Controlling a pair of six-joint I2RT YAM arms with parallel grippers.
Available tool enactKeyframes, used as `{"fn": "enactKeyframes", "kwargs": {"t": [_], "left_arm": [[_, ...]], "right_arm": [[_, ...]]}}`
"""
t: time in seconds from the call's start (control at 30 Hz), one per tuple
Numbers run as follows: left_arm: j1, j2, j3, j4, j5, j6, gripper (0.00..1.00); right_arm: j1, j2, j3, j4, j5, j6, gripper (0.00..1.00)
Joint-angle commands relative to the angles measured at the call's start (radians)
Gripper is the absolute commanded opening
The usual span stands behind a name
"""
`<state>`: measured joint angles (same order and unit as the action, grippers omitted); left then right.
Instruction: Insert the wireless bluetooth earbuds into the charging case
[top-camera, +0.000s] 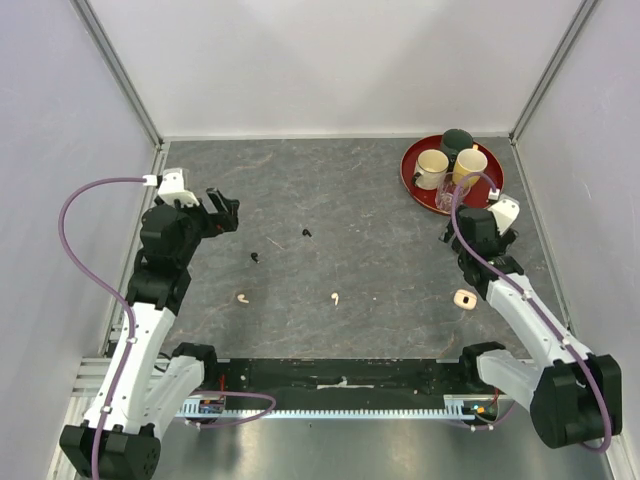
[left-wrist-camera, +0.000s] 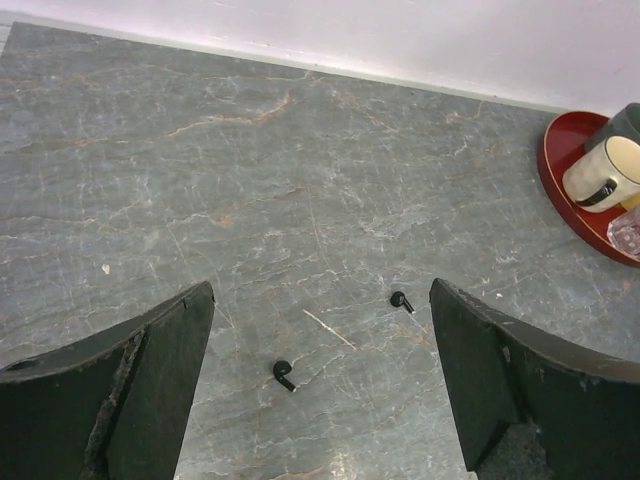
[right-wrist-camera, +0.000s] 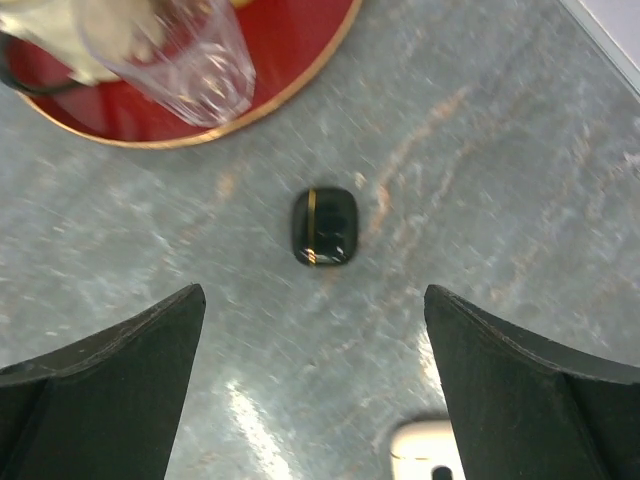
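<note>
My left gripper (left-wrist-camera: 318, 305) is spread wide and empty over the left side of the table (left-wrist-camera: 200, 150). A black bud (left-wrist-camera: 284, 374) lies well below its fingers, and a second black bud (left-wrist-camera: 401, 300) lies just beyond. My right gripper (right-wrist-camera: 312, 300), also wide open and holding nothing, hangs over a black case (right-wrist-camera: 325, 227) near the right edge. A white case (right-wrist-camera: 425, 455) lies closer to the near edge. A white bud (top-camera: 242, 298) and a second white bud (top-camera: 335, 298) lie toward the near edge. A red tray (top-camera: 410, 172) sits in the far right corner.

Black earbuds (left-wrist-camera: 284, 374), white earbuds (top-camera: 335, 298) loose; black case (right-wrist-camera: 324, 226) flat
</note>
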<state>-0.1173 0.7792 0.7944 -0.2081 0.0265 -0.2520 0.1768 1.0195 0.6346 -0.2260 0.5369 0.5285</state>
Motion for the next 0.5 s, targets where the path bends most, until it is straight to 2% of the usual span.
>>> {"fn": "enactKeyframes", "kwargs": {"t": [0.0, 0.23, 0.37, 0.47], "left_arm": [[0.001, -0.001, -0.007, 0.009, -0.065, -0.067, 0.96], [0.001, -0.011, -0.004, -0.039, -0.034, -0.016, 0.96], [0.001, -0.035, -0.003, -0.134, -0.189, -0.141, 0.96], [0.001, -0.058, -0.020, -0.131, -0.182, -0.150, 1.00]], "right_arm": [[-0.014, 0.042, 0.056, -0.102, 0.074, 0.019, 0.98], [-0.034, 0.113, 0.125, -0.102, 0.023, 0.024, 0.98], [-0.036, 0.093, 0.094, 0.019, -0.043, -0.025, 0.98], [-0.037, 0.163, 0.161, -0.059, -0.009, -0.032, 0.98]]}}
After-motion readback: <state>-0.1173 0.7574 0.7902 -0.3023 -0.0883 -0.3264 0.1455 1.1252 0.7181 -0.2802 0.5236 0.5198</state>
